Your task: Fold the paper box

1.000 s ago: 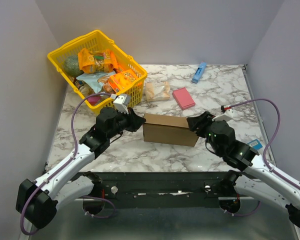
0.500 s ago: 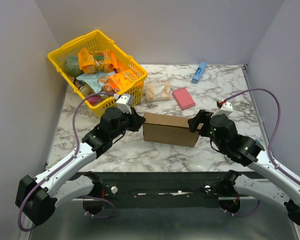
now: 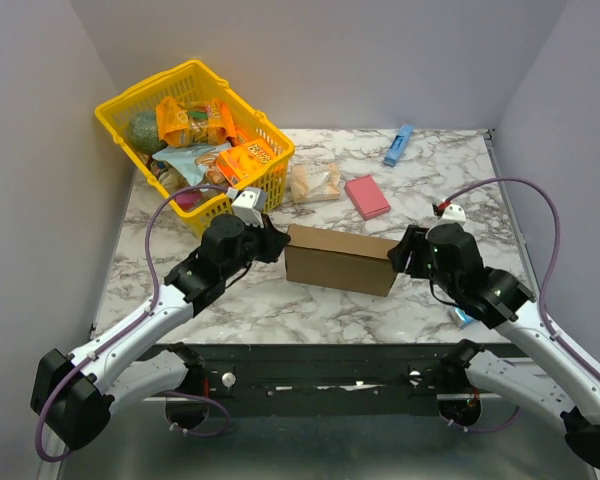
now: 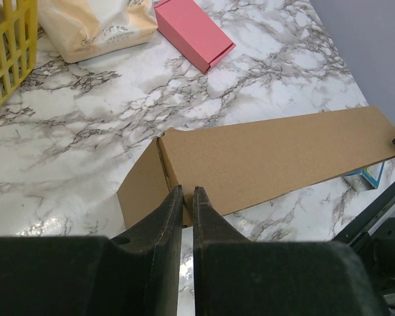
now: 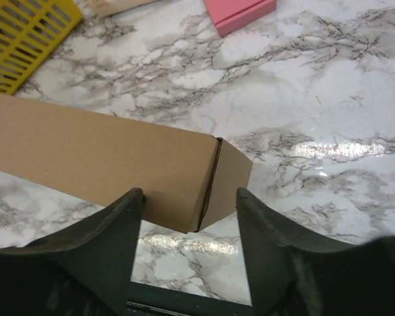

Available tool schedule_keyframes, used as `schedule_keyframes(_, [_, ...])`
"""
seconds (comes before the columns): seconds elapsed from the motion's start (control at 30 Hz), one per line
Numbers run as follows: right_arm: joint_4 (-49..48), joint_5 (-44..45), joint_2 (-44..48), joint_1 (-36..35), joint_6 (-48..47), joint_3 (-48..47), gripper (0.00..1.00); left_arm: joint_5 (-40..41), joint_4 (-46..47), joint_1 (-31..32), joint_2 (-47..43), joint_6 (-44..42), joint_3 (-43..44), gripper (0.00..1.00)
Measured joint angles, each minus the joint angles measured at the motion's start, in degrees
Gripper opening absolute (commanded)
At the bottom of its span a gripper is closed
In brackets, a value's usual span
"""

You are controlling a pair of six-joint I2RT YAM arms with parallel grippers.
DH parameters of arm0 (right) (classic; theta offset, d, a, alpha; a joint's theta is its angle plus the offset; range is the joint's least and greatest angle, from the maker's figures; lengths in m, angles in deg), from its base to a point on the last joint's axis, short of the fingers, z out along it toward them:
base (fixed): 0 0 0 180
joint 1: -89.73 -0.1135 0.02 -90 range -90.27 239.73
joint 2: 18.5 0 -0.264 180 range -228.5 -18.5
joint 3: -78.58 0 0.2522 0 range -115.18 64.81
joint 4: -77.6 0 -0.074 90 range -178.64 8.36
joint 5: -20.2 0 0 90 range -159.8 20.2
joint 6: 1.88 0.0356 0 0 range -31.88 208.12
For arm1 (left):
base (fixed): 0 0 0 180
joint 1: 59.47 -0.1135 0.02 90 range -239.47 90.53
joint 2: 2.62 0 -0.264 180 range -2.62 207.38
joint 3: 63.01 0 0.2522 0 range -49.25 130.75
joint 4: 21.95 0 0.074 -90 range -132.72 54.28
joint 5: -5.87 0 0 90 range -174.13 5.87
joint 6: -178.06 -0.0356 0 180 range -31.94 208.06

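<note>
The paper box (image 3: pixel 340 258) lies shut as a long brown cardboard block in the middle of the marble table. In the left wrist view the box (image 4: pixel 270 158) runs off to the right. My left gripper (image 3: pixel 278 243) is at its left end, its fingers (image 4: pixel 187 189) shut to a thin slit with the tips against the near left corner. My right gripper (image 3: pixel 400 255) is at the right end. There the jaws (image 5: pixel 189 192) stand open astride the box's (image 5: pixel 105 158) near right corner. The left fingertip (image 5: pixel 133 197) touches the front face and the right one is apart from the box.
A yellow basket (image 3: pixel 145 95) full of snack packs stands at the back left. Behind the box lie a bread bag (image 3: pixel 315 182), a pink box (image 3: pixel 366 196) and a blue item (image 3: pixel 398 145). A small blue-and-white pack (image 3: pixel 462 316) lies under my right arm.
My right gripper has moved outward at the box's right end, its jaws widening and then narrowing a little. My left gripper stays at the left end and has closed slightly.
</note>
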Motion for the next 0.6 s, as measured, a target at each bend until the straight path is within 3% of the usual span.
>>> schedule_keyframes(0.27, [-3.8,-3.1,2.1,0.6,2.1,4.3,0.35,0.2,0.5,0.1,-0.3,0.3,-0.7,0.15])
schedule_keyframes(0.4, [-6.6,-3.2,4.5,1.0,3.9,7.4,0.33,1.2,3.1,0.6,-1.3,1.7,-2.8,0.14])
schedule_keyframes(0.53, [-9.7,-3.2,6.1,1.6,5.2,10.0,0.25,2.7,6.1,1.3,-2.1,3.3,-5.1,0.14])
schedule_keyframes(0.57, [-10.6,-3.2,6.3,1.8,5.5,10.6,0.02,3.2,6.5,1.6,-2.2,3.7,-5.4,0.14])
schedule_keyframes(0.6, [-11.3,-3.2,6.4,2.0,5.9,11.0,0.01,3.6,6.8,1.7,-2.2,4.0,-5.7,0.14])
